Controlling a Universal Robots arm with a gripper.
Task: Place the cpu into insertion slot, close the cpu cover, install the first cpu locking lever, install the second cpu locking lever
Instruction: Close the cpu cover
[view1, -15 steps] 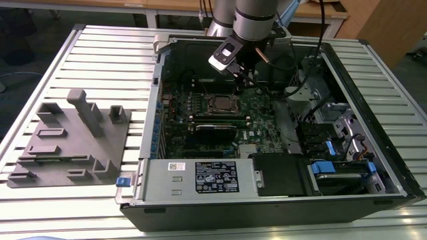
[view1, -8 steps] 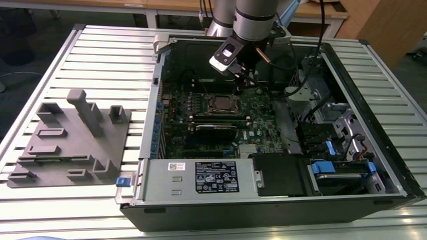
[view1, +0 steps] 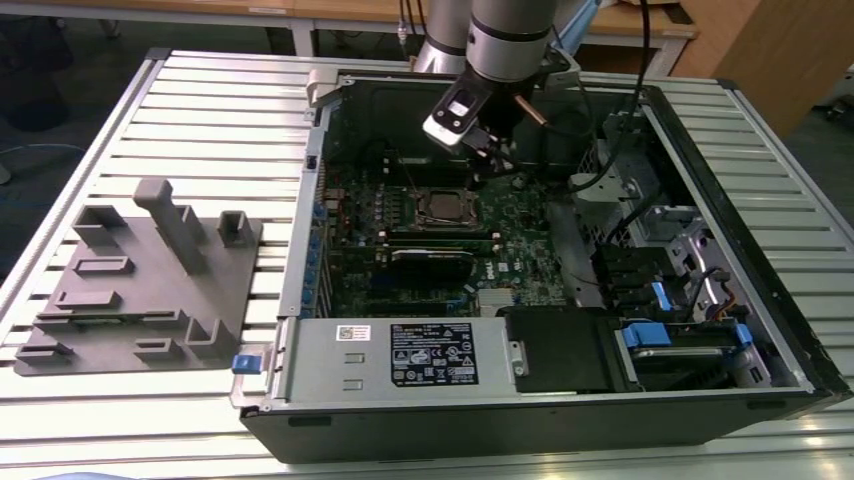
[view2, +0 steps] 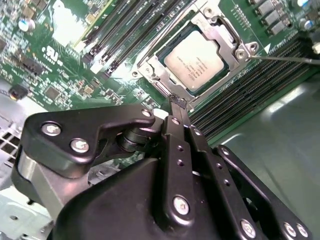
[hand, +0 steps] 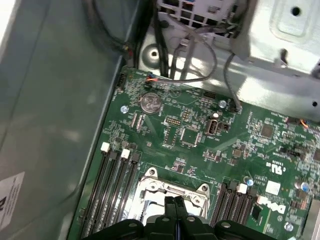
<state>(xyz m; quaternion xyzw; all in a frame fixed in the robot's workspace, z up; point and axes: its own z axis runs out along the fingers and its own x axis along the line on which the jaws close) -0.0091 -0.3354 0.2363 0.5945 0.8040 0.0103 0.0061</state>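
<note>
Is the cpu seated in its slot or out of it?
In. The cpu lies flat within the insertion slot, its silver top showing through the cut-out of the cpu cover.

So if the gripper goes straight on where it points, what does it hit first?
Likely the near rim of the cpu cover, just short of the cpu; the gripper, jaws shut, aims at it. Gap unclear.

Probably a lab, slatted metal bench (view1: 200, 110)
</note>
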